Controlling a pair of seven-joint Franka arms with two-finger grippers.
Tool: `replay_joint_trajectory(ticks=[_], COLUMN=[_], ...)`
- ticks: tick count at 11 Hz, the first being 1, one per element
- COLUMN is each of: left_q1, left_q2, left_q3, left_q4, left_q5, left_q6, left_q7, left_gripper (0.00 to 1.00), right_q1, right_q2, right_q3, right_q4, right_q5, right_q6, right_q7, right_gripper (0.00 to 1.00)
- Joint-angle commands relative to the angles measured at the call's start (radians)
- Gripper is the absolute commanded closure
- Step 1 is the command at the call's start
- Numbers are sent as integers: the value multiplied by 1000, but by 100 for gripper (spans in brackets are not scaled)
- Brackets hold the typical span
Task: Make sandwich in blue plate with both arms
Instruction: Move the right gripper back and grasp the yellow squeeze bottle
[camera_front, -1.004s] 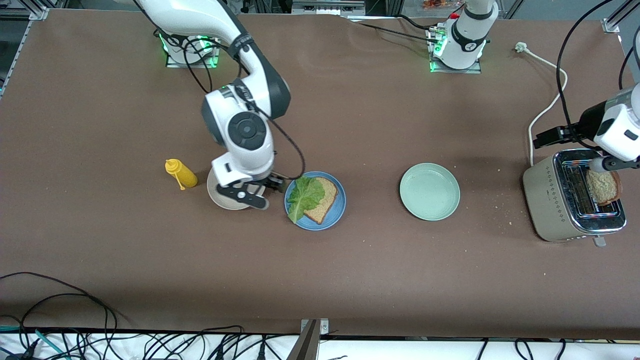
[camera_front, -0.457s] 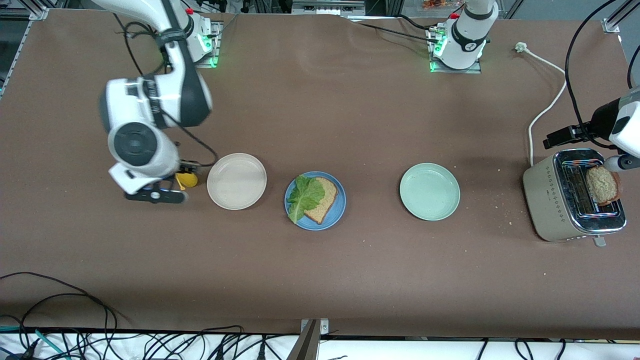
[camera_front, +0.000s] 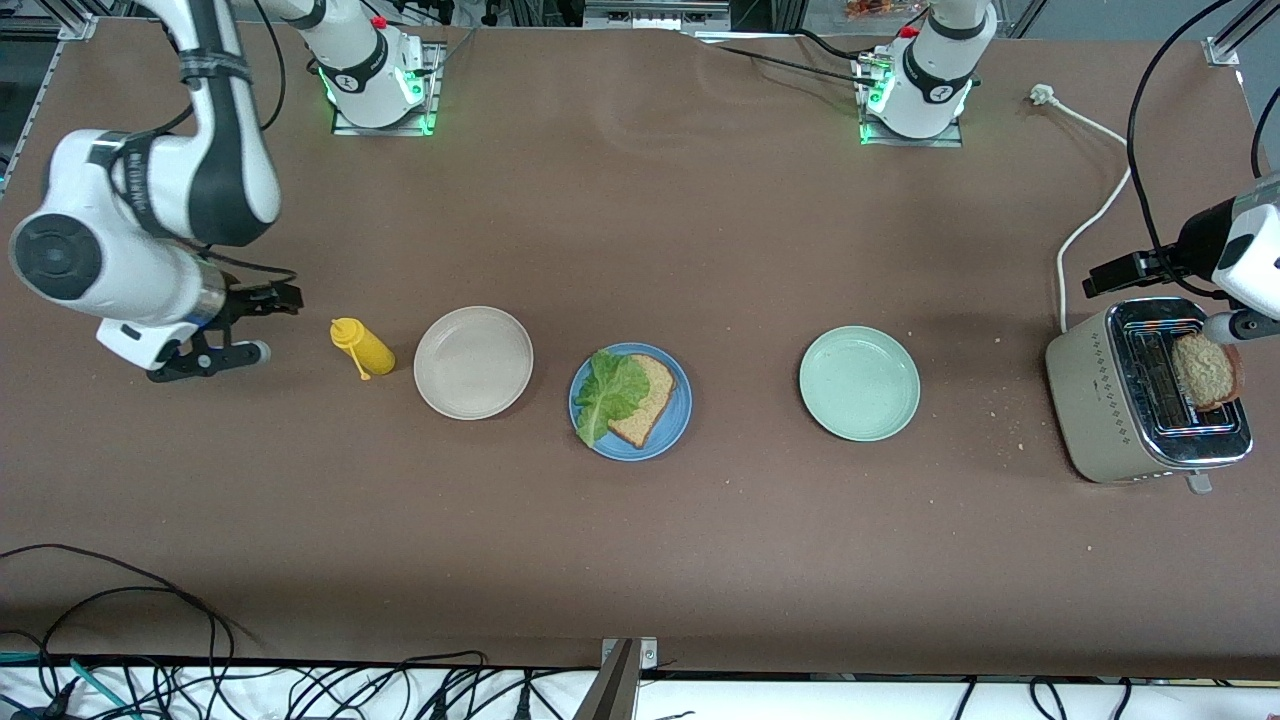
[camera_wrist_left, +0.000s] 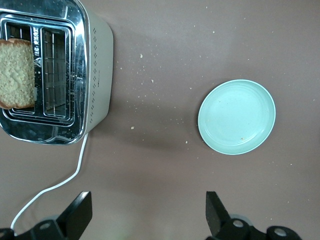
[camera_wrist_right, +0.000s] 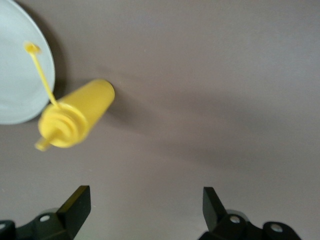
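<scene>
On the blue plate (camera_front: 680, 415), toast and lettuce (camera_front: 608, 392) await a top slice. That slice (camera_front: 1203, 371) sits in the toaster (camera_front: 1105, 400). Next, I'd judge, the left gripper (camera_wrist_left: 148, 212) takes it; both grippers' jaws are open and empty, the right gripper (camera_front: 235, 325) moving near the yellow bottle (camera_front: 362, 347).

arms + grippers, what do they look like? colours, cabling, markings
Both arms have glossy white shells with black joint sections and round dark caps. The right arm has loose black cables strapped along it. Green lights glow at both bases. The right gripper and left gripper are black, with two flat, wedge-shaped fingers and silver screws.

mustard bottle (camera_front: 362, 347), beige plate (camera_front: 473, 362) (bare), toaster (camera_front: 1146, 402)
</scene>
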Motion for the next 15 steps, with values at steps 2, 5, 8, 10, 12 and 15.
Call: replay_joint_trajectory(ticks=[2, 5, 8, 10, 12, 15], left_q1=[4, 4, 4, 2, 2, 2], left_q2=[-8, -8, -8, -6, -6, -6], left_q3=[-5, -5, -7, -7, -7, -7], left_q4=[-3, -5, -5, -5, -5, -5], left_q5=[20, 20, 20, 20, 20, 20], left_q6=[-5, -5, -5, -5, -5, -5], left_q7=[18, 20, 18, 18, 18, 18], left_gripper=[0, 0, 0, 0, 0, 0], right_q1=[-136, -204, -222, -239, -274, -298], right_q2=[118, 158, 205, 273, 336, 379], right_q3=[-31, -29, -28, -29, -22, -19], right_q4=[-46, -46, -47, -46, -46, -35], right_q5=[346, 589, 796, 956, 1063, 1128], right_q6=[63, 46, 36, -41, -88, -171], right_q7=[-587, -974, -1350, -1598, -1819, -1929], right_gripper=[1, 1, 0, 0, 0, 0])
